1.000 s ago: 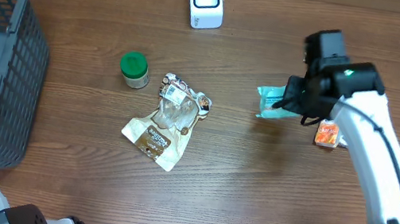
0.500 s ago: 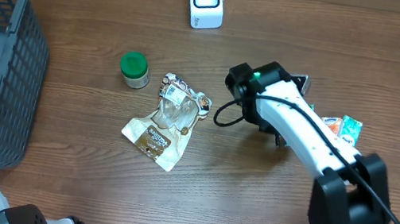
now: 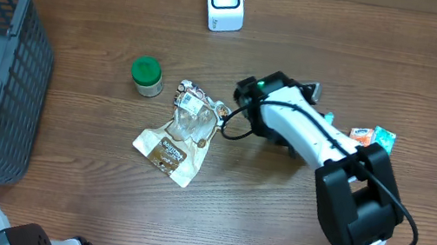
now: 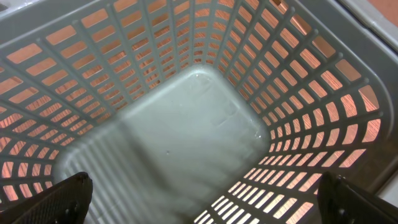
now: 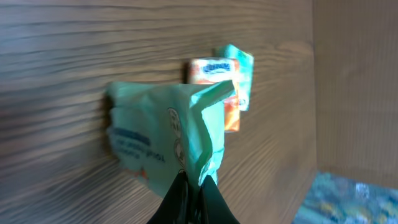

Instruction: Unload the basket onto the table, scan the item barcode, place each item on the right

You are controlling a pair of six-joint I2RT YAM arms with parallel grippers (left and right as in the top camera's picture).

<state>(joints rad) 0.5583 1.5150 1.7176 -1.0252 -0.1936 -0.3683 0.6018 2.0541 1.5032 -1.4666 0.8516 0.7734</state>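
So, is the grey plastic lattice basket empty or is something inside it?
Empty, as far as seen: the left wrist view looks into the grey plastic lattice basket and shows only its bare floor.

soft even light, wrist views slightly blurred

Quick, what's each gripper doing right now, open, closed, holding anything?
Left gripper: open, holding nothing, over the grey plastic lattice basket.
Right gripper: closed on the crumpled mint-green packet.

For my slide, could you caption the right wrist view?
Right gripper pinches a mint-green packet; an orange carton lies beyond.
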